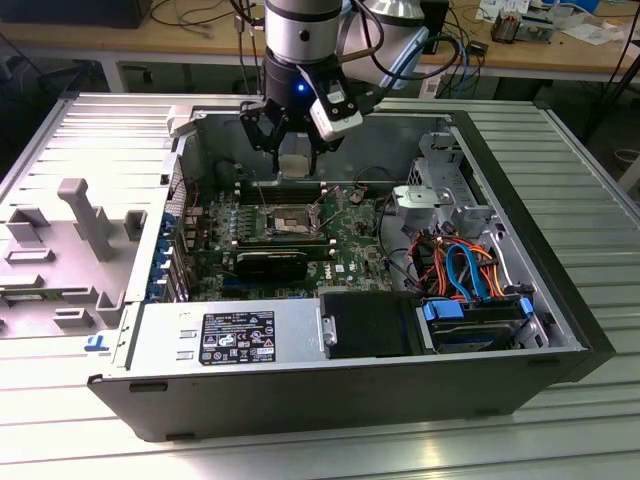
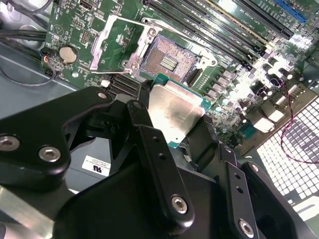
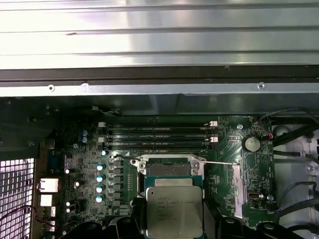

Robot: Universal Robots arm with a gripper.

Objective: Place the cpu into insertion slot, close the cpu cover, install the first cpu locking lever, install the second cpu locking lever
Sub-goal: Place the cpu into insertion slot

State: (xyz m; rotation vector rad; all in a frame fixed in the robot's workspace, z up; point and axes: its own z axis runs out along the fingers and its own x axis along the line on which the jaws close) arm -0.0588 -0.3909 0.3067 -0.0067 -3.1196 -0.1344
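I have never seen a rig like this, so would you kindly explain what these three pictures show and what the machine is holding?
This is a single robot arm with a black claw at its end. The exterior view is taken from a camera standing off the arm and looks down into an open computer case lying on a ribbed metal table. The two wrist views come from cameras riding on the arm, so they look past the claw at the green motherboard. The claw is shut on the cpu, a small square chip with a silver top, and holds it above the motherboard, apart from the insertion slot. The slot lies bare, and the cpu cover is swung open beside it.
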